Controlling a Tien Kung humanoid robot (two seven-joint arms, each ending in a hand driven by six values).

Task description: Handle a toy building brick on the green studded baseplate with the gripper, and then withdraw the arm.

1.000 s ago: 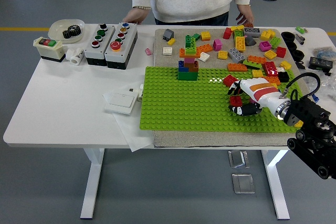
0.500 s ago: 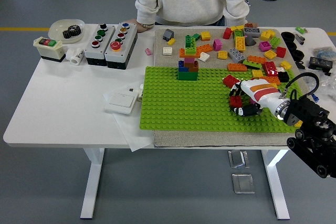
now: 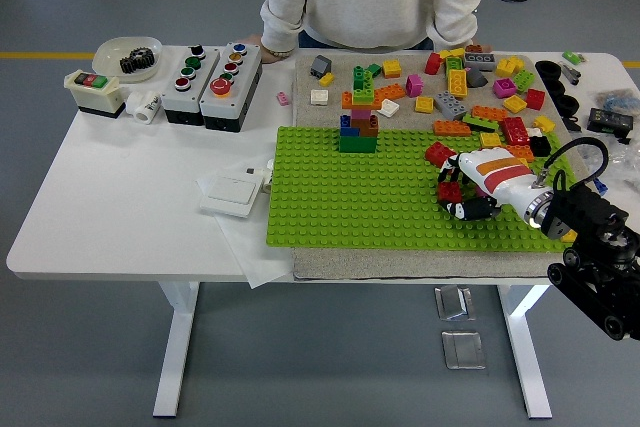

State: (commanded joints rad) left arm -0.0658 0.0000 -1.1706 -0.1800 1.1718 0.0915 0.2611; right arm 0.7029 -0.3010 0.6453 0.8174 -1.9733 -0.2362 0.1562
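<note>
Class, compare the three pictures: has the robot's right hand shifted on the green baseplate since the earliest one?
No, hardly at all. The right hand stays at the red brick near the green baseplate's right end.

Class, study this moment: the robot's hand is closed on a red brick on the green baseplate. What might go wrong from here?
1. The right hand holds the red brick only partly in view; it may slip.
2. Another red brick sits just beyond and might get knocked.
3. Pulling up may lift the green baseplate.
</note>
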